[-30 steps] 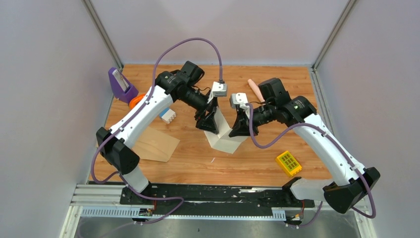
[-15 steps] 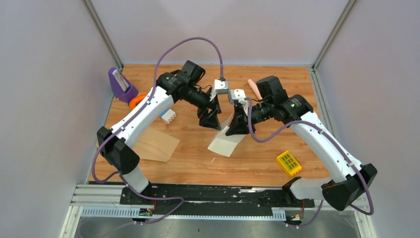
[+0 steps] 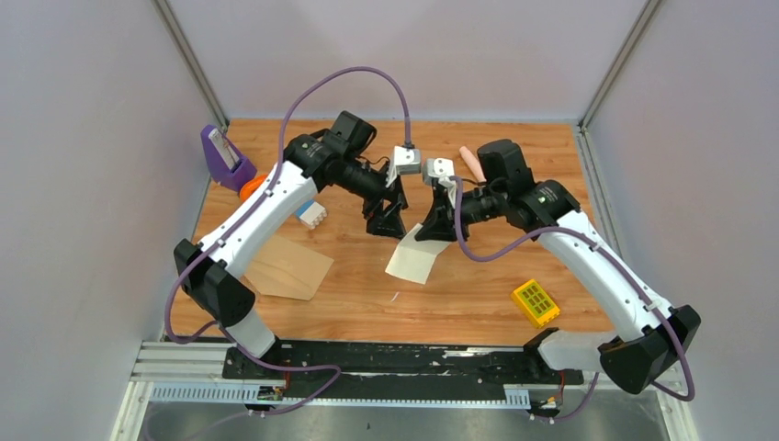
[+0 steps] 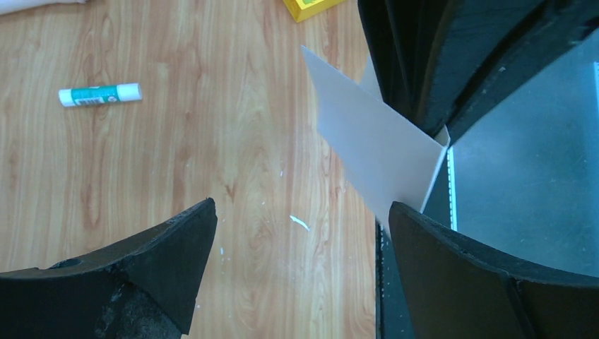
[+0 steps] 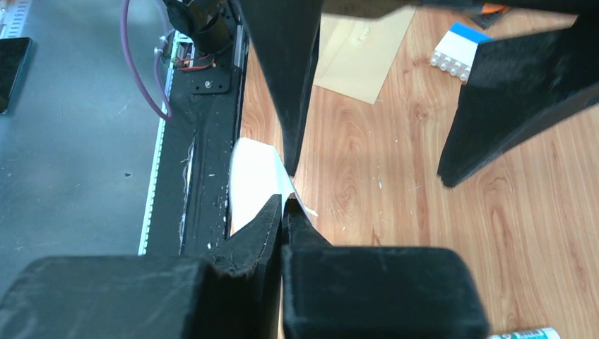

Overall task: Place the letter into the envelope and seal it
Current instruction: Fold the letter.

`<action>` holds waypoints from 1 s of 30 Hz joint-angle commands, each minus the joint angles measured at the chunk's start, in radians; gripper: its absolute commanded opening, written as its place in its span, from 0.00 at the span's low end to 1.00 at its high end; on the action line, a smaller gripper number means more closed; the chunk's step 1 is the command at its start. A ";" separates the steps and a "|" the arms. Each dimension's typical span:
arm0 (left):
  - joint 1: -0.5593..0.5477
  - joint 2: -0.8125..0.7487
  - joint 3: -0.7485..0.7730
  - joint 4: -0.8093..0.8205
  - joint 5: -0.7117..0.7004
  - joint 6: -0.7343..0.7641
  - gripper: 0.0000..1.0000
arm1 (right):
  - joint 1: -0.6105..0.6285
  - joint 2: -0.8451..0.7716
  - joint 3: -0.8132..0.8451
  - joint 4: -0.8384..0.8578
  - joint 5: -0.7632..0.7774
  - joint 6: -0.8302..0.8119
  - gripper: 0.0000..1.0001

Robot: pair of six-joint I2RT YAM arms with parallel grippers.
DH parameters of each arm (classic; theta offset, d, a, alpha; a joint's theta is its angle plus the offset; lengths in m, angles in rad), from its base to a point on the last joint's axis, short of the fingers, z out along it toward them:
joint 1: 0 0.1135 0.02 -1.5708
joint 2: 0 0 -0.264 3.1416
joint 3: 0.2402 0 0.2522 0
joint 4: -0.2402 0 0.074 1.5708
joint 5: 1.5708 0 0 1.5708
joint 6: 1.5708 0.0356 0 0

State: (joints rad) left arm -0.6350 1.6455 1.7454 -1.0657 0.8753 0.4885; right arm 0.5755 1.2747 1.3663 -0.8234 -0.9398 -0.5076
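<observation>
An envelope (image 3: 294, 271) lies flat at lower left, well apart from the letter (image 3: 412, 263) at centre frame, pinched by the right gripper (image 3: 428, 233); the left gripper (image 3: 386, 223) gapes empty beside it. Gripped at one edge, the letter may slip. One letter, one envelope, two grippers.

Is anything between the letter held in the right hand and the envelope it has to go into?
Nothing lies on the table between the letter and the envelope; the open left hand hangs close beside the letter.
</observation>
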 commanded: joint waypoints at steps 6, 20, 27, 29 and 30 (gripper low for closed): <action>0.126 -0.101 0.095 0.003 0.005 -0.004 1.00 | -0.042 -0.111 -0.069 0.094 0.039 0.041 0.00; 0.042 -0.043 0.031 0.035 0.060 -0.067 0.84 | -0.089 -0.105 -0.084 0.251 0.096 0.221 0.00; -0.002 0.005 0.052 0.020 0.051 -0.058 0.80 | -0.109 -0.101 -0.076 0.264 0.068 0.248 0.00; -0.006 0.012 0.050 0.019 0.056 -0.058 0.70 | -0.117 -0.100 -0.075 0.270 0.058 0.258 0.00; -0.008 0.014 0.050 0.017 0.058 -0.056 0.63 | -0.120 -0.099 -0.074 0.273 0.054 0.261 0.00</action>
State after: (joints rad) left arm -0.6357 1.6524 1.7805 -1.0508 0.9108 0.4454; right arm 0.4706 1.1751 1.2816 -0.6044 -0.8585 -0.2836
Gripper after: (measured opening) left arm 0.733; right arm 0.011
